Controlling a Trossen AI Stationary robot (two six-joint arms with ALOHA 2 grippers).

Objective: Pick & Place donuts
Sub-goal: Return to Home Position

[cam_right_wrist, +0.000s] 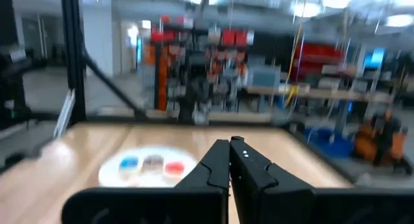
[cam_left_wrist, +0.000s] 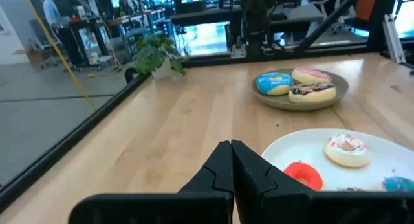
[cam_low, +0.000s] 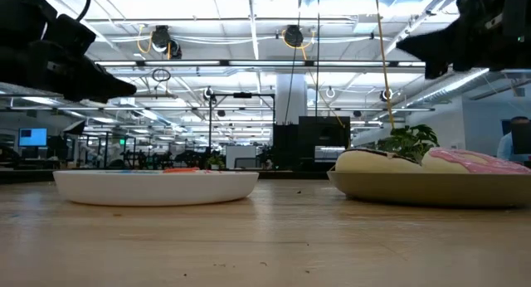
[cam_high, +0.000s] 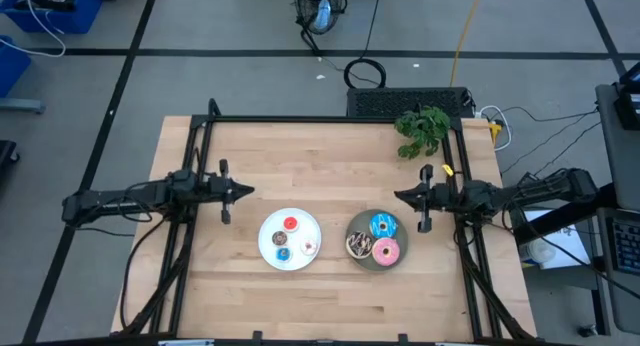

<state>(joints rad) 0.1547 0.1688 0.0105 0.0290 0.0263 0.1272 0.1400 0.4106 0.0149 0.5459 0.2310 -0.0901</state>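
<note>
I judge the sorting done and only the homing step in hand: 4 tiny donuts (cam_high: 291, 224) lie on the white plate (cam_high: 268, 248), 3 larger donuts (cam_high: 384, 226) on the grey plate (cam_high: 360, 261). My left gripper (cam_high: 248, 192) and right gripper (cam_high: 399, 196) hover at opposite table sides, jaws clenched on nothing. Next I just park both arms, clear of the plates.

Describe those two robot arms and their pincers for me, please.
The left arm and right arm are matte black, slim and jointed, with black cables alongside. The left gripper and right gripper each end in two dark, wedge-shaped fingers.
</note>
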